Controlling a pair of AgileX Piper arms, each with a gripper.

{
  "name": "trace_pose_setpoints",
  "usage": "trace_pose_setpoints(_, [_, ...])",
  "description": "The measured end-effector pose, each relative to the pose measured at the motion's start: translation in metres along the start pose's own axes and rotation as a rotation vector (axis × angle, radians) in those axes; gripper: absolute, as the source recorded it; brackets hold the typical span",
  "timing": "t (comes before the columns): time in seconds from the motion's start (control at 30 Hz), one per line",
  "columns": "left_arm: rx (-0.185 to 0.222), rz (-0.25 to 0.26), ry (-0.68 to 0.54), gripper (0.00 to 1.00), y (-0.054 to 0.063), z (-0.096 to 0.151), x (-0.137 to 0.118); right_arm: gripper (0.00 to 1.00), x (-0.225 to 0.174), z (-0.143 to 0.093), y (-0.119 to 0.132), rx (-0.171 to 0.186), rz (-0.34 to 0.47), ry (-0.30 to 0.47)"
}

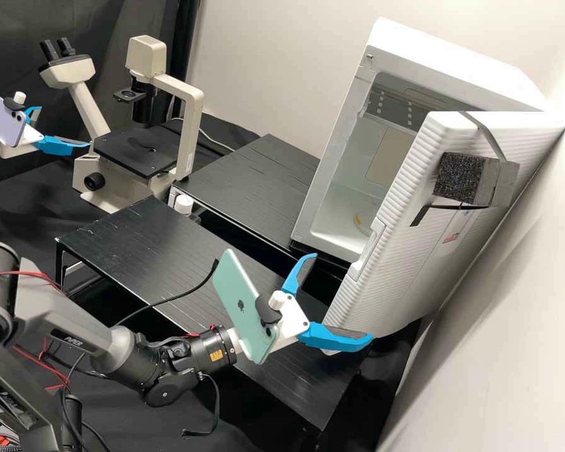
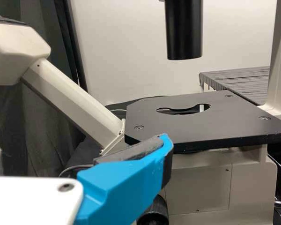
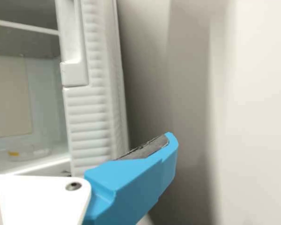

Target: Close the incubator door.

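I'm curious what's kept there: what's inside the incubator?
Low inside sits a small clear item with a yellow mark; the open door hides part of the interior.

Ribbed plastic incubator door [image 1: 402, 257], rough foam block [image 1: 461, 177], matt cloth curtain [image 1: 9, 31]

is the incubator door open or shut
Open: the door stands swung out from the white incubator, with the chamber showing.
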Motion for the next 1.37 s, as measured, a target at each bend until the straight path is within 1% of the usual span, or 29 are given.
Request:
trace_pose_setpoints(0.07, [0.000,0.000,0.000,1.00,0.000,0.000,0.000,1.00,0.001,-0.002,-0.002,0.014,0.000,0.006])
trace_pose_setpoints(0.13, [0.000,0.000,0.000,1.00,0.000,0.000,0.000,1.00,0.003,-0.007,-0.006,0.025,-0.017,0.028])
trace_pose_setpoints(0.2, [0.000,0.000,0.000,1.00,0.000,0.000,0.000,1.00,0.005,-0.016,-0.015,0.043,-0.058,0.068])
trace_pose_setpoints(0.27, [0.000,0.000,0.000,1.00,0.000,0.000,0.000,1.00,0.007,-0.020,-0.021,0.059,-0.077,0.066])
trace_pose_setpoints(0.37, [0.000,0.000,0.000,1.00,0.000,0.000,0.000,1.00,0.010,-0.025,-0.029,0.088,-0.084,0.057])
trace_pose_setpoints(0.43, [0.000,0.000,0.000,1.00,0.000,0.000,0.000,1.00,0.010,-0.029,-0.034,0.096,-0.091,0.058])
trace_pose_setpoints(0.5, [0.000,0.000,0.000,1.00,0.000,0.000,0.000,1.00,0.010,-0.032,-0.036,0.114,-0.086,0.055])
trace_pose_setpoints(0.63, [0.000,0.000,0.000,1.00,0.000,0.000,0.000,1.00,0.007,-0.043,-0.040,0.135,-0.115,0.090])
trace_pose_setpoints(0.7, [0.000,0.000,0.000,1.00,0.000,0.000,0.000,1.00,0.003,-0.051,-0.045,0.140,-0.153,0.123])
trace_pose_setpoints(0.77, [0.000,0.000,0.000,1.00,0.000,0.000,0.000,1.00,0.000,-0.061,-0.050,0.145,-0.204,0.172])
trace_pose_setpoints(0.83, [0.000,0.000,0.000,1.00,0.000,0.000,0.000,1.00,-0.005,-0.074,-0.056,0.132,-0.257,0.254])
trace_pose_setpoints(0.97, [0.000,0.000,0.000,1.00,0.000,0.000,0.000,1.00,-0.011,-0.090,-0.060,0.128,-0.295,0.363])
trace_pose_setpoints(1.0, [0.000,0.000,0.000,1.00,0.000,0.000,0.000,1.00,-0.011,-0.092,-0.060,0.132,-0.295,0.376])
trace_pose_setpoints(1.13, [0.000,0.000,0.000,1.00,0.000,0.000,0.000,1.00,-0.013,-0.095,-0.061,0.137,-0.305,0.390])
trace_pose_setpoints(1.17, [0.000,0.000,0.000,1.00,0.000,0.000,0.000,1.00,-0.014,-0.096,-0.062,0.145,-0.305,0.391])
trace_pose_setpoints(1.23, [0.000,0.000,0.000,1.00,0.000,0.000,0.000,1.00,-0.016,-0.095,-0.065,0.180,-0.291,0.404])
trace_pose_setpoints(1.3, [0.000,0.000,0.000,1.00,0.000,0.000,0.000,1.00,-0.018,-0.093,-0.067,0.200,-0.281,0.420])
trace_pose_setpoints(1.37, [0.000,0.000,0.000,1.00,0.000,0.000,0.000,1.00,-0.019,-0.090,-0.070,0.222,-0.293,0.409])
